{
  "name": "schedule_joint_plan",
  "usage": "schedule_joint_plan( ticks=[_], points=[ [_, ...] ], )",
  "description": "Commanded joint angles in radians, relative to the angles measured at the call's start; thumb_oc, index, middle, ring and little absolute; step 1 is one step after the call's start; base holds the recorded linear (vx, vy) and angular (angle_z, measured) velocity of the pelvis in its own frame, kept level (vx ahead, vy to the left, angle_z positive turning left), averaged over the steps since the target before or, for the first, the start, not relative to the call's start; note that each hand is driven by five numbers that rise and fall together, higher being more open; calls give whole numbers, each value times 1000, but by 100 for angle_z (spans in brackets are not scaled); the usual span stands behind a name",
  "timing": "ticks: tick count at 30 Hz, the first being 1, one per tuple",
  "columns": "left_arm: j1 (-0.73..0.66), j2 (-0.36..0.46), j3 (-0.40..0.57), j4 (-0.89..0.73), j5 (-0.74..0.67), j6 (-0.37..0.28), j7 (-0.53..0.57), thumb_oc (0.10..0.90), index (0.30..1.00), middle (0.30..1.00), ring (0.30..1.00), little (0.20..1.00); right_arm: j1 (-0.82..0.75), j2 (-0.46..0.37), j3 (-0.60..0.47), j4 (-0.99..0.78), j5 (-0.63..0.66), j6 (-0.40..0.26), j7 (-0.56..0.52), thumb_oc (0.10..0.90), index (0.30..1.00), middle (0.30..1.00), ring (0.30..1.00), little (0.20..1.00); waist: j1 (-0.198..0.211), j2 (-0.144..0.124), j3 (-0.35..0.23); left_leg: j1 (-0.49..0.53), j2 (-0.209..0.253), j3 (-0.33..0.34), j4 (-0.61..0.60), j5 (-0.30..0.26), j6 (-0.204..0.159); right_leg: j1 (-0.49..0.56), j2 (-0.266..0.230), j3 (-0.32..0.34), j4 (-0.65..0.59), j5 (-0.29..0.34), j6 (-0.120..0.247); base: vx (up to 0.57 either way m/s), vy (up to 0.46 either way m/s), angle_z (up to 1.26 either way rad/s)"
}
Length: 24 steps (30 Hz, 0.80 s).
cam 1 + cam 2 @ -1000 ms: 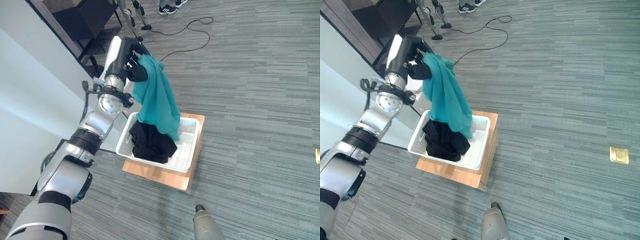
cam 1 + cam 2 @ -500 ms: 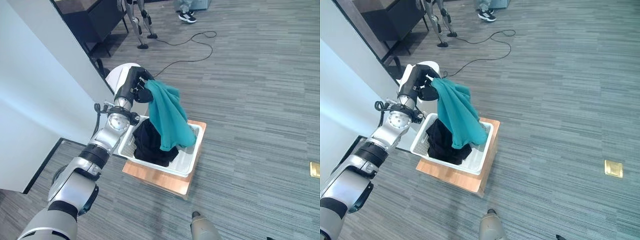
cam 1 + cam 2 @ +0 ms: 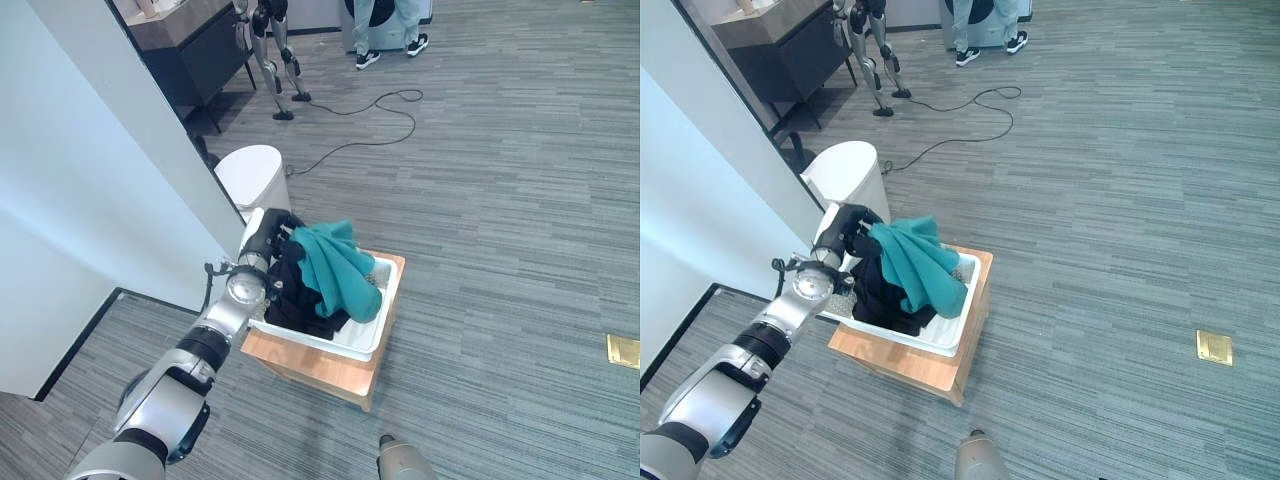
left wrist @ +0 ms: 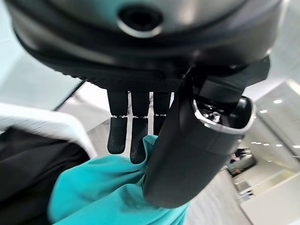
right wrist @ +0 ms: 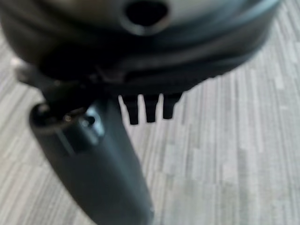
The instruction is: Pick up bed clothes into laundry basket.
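The right robot hand (image 5: 93,159) hung over grey floor (image 3: 500,250), fingers loosely straight. At centre, the left robot hand (image 3: 281,233) pinched a teal cloth (image 3: 338,268) draped over dark clothes (image 3: 295,300) inside the white laundry basket (image 3: 370,330) on a wooden stand (image 3: 310,362).

the teal cloth (image 3: 338,272) covers much of the black garment (image 3: 298,298) and part of the white basket (image 3: 362,340). the person (image 3: 385,20) by the far wall is cut off at the legs. the right robot hand (image 5: 105,154) shows blurred.
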Motion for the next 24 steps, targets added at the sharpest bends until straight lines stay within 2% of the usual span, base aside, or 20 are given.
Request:
schedule_joint_plan(
  ticks=[1,6,7,11,12,13,17,24],
  points=[
    [-36,-4,144,23,40,-55,10,400,300,300,300,300,51,-7,20,29,-23,-2,-30,800,900,900,900,900,-17,-41,-1,6,-51,7,-28,-251,28,225,-50,-65,-469,242,113,18,-3,-4],
    [-52,-38,151,185,73,-40,36,400,300,300,300,300,44,-10,46,4,-34,-9,-36,800,900,900,900,900,-41,-48,25,-12,-50,16,-28,-247,26,196,-49,-50,-469,251,114,-33,-15,-8],
    [-73,-36,153,225,86,-36,53,400,300,300,300,300,25,-22,60,-16,-41,-13,-47,800,900,900,900,900,-54,-50,48,-46,-53,20,-28,-240,26,158,-50,-37,-469,263,115,-183,-8,-13],
    [-115,-25,154,316,121,-33,67,400,300,300,300,300,30,-23,90,-51,-63,-22,-58,800,900,900,900,900,-73,-42,69,-101,-61,38,-28,-227,24,94,-59,-28,-469,285,118,-98,-6,-14],
    [-128,-26,156,343,127,-29,69,541,512,512,512,512,30,-21,98,-56,-64,-25,-61,800,900,900,900,900,-76,-38,73,-114,-65,42,-28,-223,24,79,-60,-26,-469,288,118,-41,-5,-18],
    [-139,-23,156,360,139,-27,72,800,900,900,900,900,29,-18,103,-57,-64,-27,-60,800,900,900,900,900,-77,-36,75,-121,-66,43,-28,-222,23,71,-61,-25,-469,290,118,-27,-7,-14],
    [-169,-3,153,403,188,-21,86,800,900,900,900,900,28,-14,130,-70,-67,-42,-55,800,900,900,900,900,-87,-30,95,-137,-65,51,-28,-214,20,50,-65,-25,-469,293,120,-7,-10,1],
    [-168,10,179,397,164,-30,116,800,900,900,900,900,42,5,154,-85,-66,-57,-48,800,900,900,900,900,-76,-32,89,-134,-60,55,-28,-213,17,54,-67,-33,-469,290,123,11,-22,-4]
  ],
)
